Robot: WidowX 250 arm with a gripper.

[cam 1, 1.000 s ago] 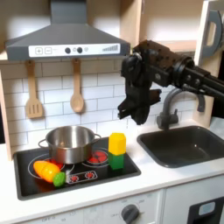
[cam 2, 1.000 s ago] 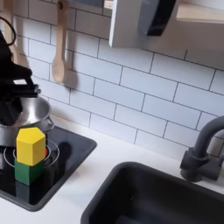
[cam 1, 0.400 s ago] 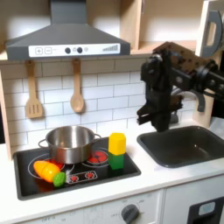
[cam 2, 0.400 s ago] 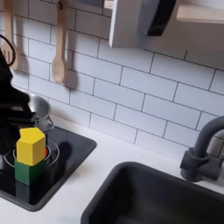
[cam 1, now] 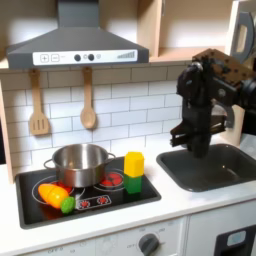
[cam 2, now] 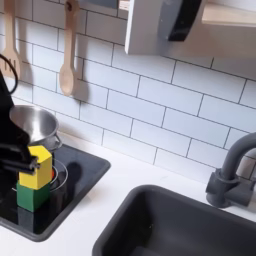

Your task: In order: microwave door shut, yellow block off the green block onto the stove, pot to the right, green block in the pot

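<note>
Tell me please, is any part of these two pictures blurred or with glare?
In the first exterior view the gripper looks soft and smeared above the sink, while the pot shows bright reflections. In the second exterior view a dark blurred shape partly covers the yellow block; the tiles stay sharp.

Your first exterior view faces the whole kitchen front-on; your second exterior view sits closer, angled; both share the stove (cam 1: 85,195) (cam 2: 60,190).

We see a white tiled wall (cam 1: 115,100) behind a toy kitchen, a grey hood (cam 1: 75,42) above it, a wooden spatula and a wooden spoon hanging, a dark sink (cam 1: 210,165) with its faucet (cam 2: 232,170), and a white counter (cam 1: 120,215).
</note>
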